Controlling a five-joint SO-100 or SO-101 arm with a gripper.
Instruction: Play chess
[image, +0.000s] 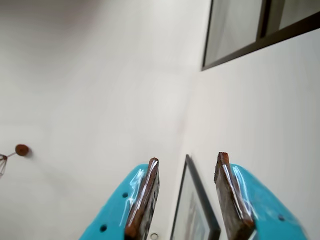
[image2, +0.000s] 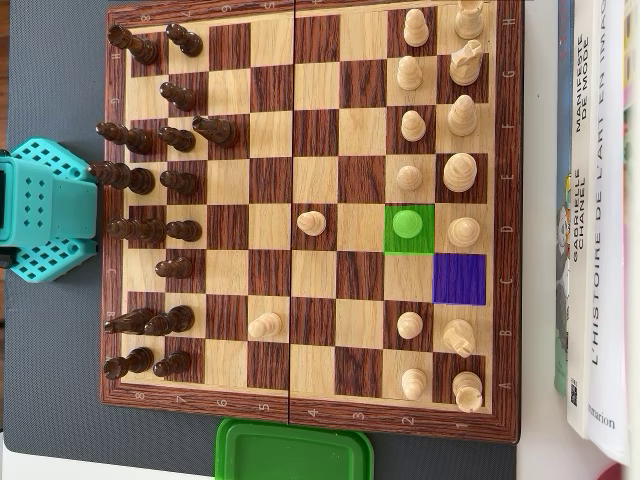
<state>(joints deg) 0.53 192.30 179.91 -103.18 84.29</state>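
Observation:
The wooden chessboard (image2: 305, 418) fills the overhead view. Dark pieces (image2: 150, 180) stand along its left side and light pieces (image2: 440, 130) along its right. One square is tinted green with a bishop (image2: 408, 224) on it. Next to it is an empty purple square (image2: 459, 279). Two light pawns (image2: 312, 222) (image2: 265, 324) stand forward near the middle. The teal arm (image2: 40, 210) sits off the board's left edge. In the wrist view my gripper (image: 188, 157) is open and empty, pointing at a pale wall with no board in sight.
A green plastic lid (image2: 293, 450) lies below the board and books (image2: 600, 220) lie along its right. The board rests on a grey mat (image2: 50, 380). The wrist view shows a framed picture (image: 195, 210), a dark window frame (image: 260, 37) and a small reddish knob (image: 21, 149).

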